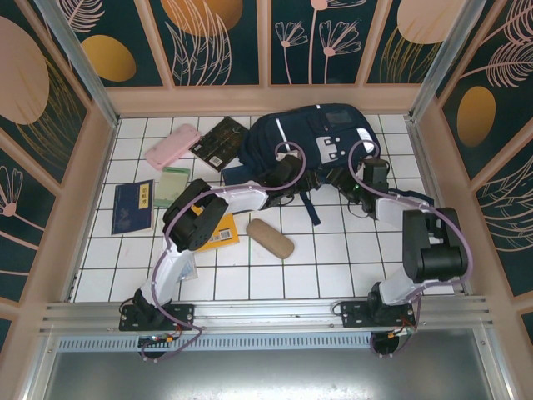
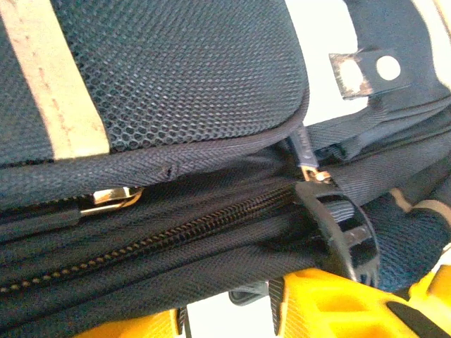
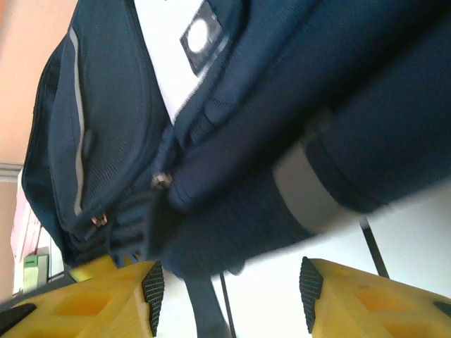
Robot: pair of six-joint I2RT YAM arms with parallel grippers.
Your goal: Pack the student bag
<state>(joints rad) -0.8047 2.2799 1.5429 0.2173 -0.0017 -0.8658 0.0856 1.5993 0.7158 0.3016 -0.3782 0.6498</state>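
The student bag (image 1: 321, 133), navy with white stripes and grey patches, lies at the back centre-right of the tiled table. My left gripper (image 1: 283, 172) is at its lower left edge. In the left wrist view its yellow fingertips (image 2: 227, 304) stand apart at a thick fold of the bag (image 2: 176, 105) just below a closed zipper (image 2: 176, 236), and white tile shows under the fold. My right gripper (image 1: 367, 179) is at the bag's right side. Close up, the right gripper (image 3: 230, 273) stands open, and a dark strap (image 3: 204, 303) of the bag (image 3: 113, 127) lies on the table beyond its pads.
Left of the bag lie a pink case (image 1: 172, 147), a dark book (image 1: 219, 143), a green booklet (image 1: 174, 185) and a small navy booklet (image 1: 133, 206). A yellow book (image 1: 220, 235) sits under the left arm, with a brown case (image 1: 270, 237) beside it. Walls enclose the table.
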